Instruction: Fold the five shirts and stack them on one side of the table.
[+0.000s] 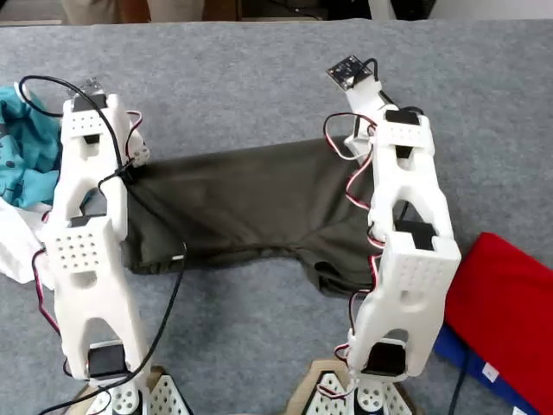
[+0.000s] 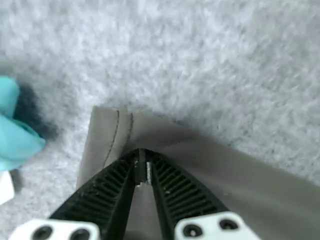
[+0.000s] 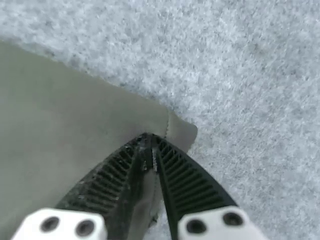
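On grey fuzzy table (image 1: 259, 78), left gripper (image 2: 142, 172) & right gripper (image 3: 148, 150) clamp olive shirt (image 1: 251, 203) corners. More at opp. edges (teal shirt (image 1: 26, 147), red shirt (image 1: 505, 311)).

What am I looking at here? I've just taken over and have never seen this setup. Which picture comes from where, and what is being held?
These are two white robot arms at a grey table. The high view looks down over both. The other two pictures each come from a camera on one arm's wrist, aimed at what that arm grips. An olive shirt lies spread in the middle. The left gripper is shut on one corner of it, and the right gripper on another. A teal shirt and a white cloth lie crumpled by the left arm. A red shirt lies on something blue beside the right arm.
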